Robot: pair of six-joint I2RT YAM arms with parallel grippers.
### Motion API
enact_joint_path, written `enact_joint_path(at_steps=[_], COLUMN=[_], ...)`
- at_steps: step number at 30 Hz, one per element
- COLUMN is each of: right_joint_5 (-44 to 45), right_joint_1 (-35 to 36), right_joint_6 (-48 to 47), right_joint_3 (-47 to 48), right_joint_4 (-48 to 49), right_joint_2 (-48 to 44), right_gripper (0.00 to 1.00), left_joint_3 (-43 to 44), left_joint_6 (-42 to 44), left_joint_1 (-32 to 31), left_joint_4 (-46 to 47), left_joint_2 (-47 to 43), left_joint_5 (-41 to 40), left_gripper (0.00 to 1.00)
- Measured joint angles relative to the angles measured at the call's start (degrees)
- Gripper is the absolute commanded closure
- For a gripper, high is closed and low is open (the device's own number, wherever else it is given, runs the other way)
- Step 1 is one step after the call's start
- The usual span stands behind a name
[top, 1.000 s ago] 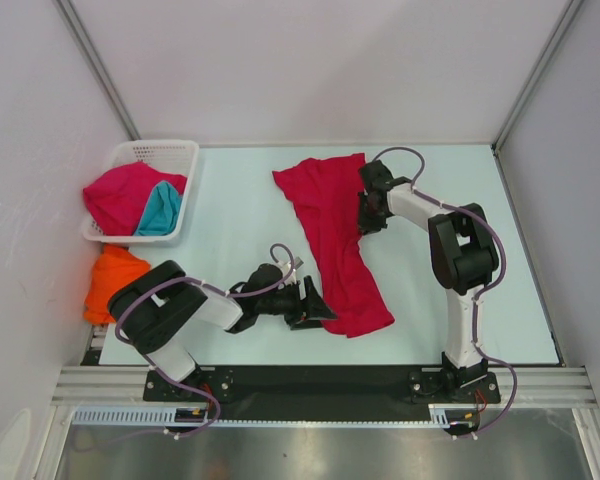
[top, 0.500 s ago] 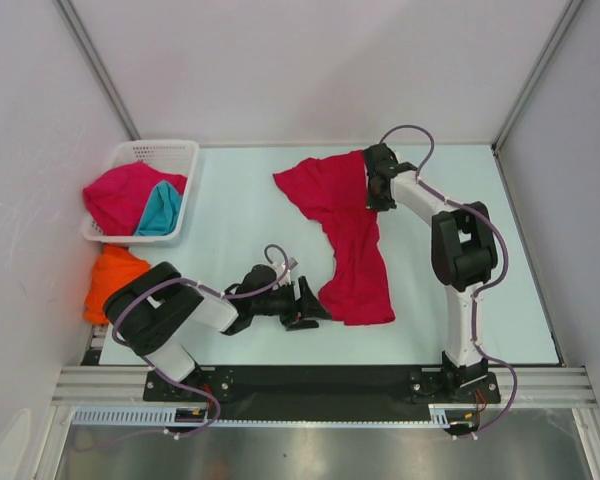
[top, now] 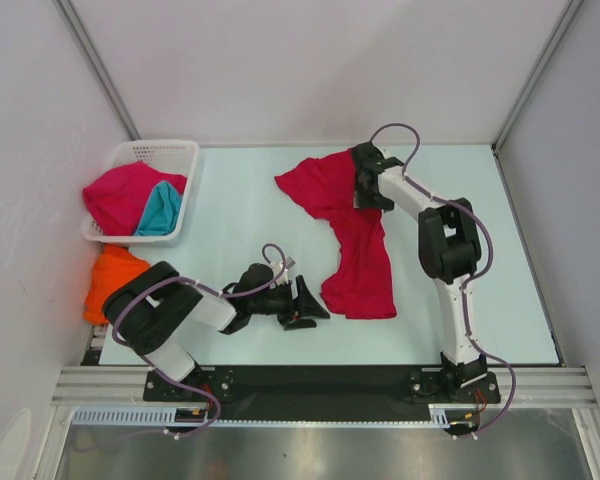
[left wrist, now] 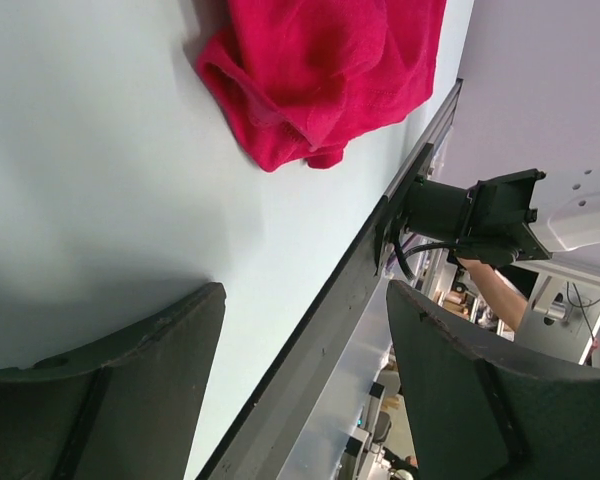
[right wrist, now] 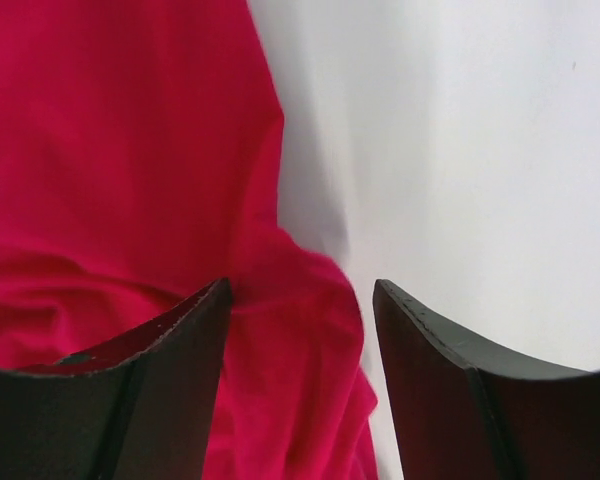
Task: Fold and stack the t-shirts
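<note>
Pale counter (top: 240, 230) is seen bearing 1 crimson t-shirt (top: 358, 262), its long axis run far-to-near. Its far end is straddled by the right claw (right wrist: 300, 290), jaws apart over a bunched fold; its near hem lies just right of the left claw (left wrist: 305, 295), also spread wide, nothing held.

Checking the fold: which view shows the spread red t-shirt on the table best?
Top external: the whole red t-shirt is visible. Left wrist shows only one bunched end; right wrist only a close-up patch.
</note>
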Motion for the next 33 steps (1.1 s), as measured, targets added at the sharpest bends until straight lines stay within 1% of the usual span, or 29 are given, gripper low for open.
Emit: enact_joint_path(at_steps=[3, 8, 13, 17, 21, 26, 29, 33], right_joint_5=[-0.1, 0.0, 0.0, -0.9, -1.7, -2.1, -2.2, -1.9], right_joint_1=[1.0, 3.6, 6.6, 9.5, 12.2, 15.3, 16.5, 17.1], right_joint_6=[0.1, 0.7, 2.8, 5.2, 7.5, 10.0, 11.3, 12.3], right_joint_3=[-5.0, -17.6, -28.1, -35.9, -39.9, -41.1, -41.1, -41.0], right_joint_4=[0.5, 0.3, 1.0, 0.2, -2.3, -5.4, -7.2, -9.8], right_joint_2=[-4.1, -17.3, -30.3, -36.8, -39.9, -43.8, -45.9, -47.5], right_gripper=[0.36, 0.35, 0.35, 0.35, 0.35, 0.35, 0.35, 0.35], left_joint_3=[0.0, 1.3, 6.9, 10.9, 14.0, 18.1, 20.6, 23.1], left_joint_6=[0.3, 0.3, 1.4, 2.8, 5.8, 11.9, 14.4, 15.5], left_joint_1=[0.7, 2.0, 2.3, 2.4, 2.4, 2.4, 2.4, 2.4], left_joint_4=[0.4, 0.9, -1.4, -4.6, -9.7, -21.7, -26.4, -28.2], left_joint_2=[0.3, 2.3, 5.7, 7.1, 6.4, 2.3, 2.0, 3.5], left_joint_5=[0.8, 2.9, 3.1, 1.5, -2.7, -14.0, -18.8, -21.1], left_gripper=[0.25, 0.25, 0.25, 0.25, 0.25, 0.25, 0.25, 0.25])
